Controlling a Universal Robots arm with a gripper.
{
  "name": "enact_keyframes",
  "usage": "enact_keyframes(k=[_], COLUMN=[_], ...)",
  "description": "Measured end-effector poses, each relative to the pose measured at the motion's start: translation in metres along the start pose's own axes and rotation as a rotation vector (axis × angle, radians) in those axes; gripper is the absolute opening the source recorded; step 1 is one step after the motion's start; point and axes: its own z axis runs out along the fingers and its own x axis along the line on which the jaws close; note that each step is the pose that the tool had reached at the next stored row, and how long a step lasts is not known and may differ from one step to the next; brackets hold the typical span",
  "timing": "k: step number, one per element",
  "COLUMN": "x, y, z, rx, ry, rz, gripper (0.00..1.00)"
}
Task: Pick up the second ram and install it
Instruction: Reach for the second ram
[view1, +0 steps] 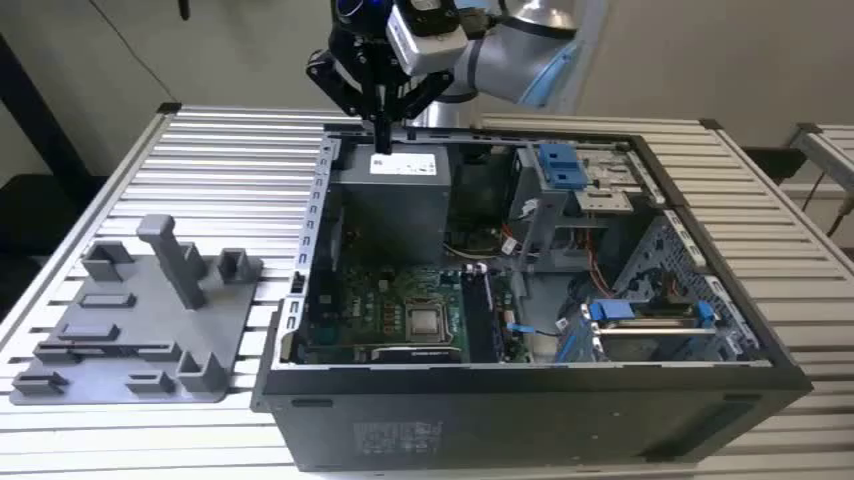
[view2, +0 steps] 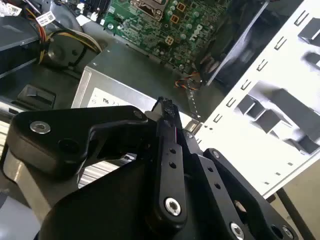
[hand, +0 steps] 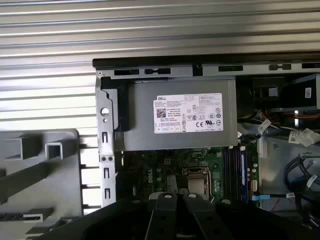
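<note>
Over the power supply (view1: 394, 205), upper middle of the exterior view, the gripper (view1: 383, 143) hangs with jaws pinched narrow and seemingly empty, so the pick-up looks not yet made; where the second ram lies I cannot tell, and grasping needs them parted.

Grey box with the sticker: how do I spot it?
Find the open computer case on the slatted table. In its far corner, on the exterior view's left, stands a grey metal box. Unlike the green board beside it, it wears a white sticker.
</note>
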Motion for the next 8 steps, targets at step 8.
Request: enact_keyframes(k=[8], x=[0.0001], y=[0.0000], z=[-0.0001], rx=[0.0001], ry=[0.0011], rz=[0.000], gripper=[0.11])
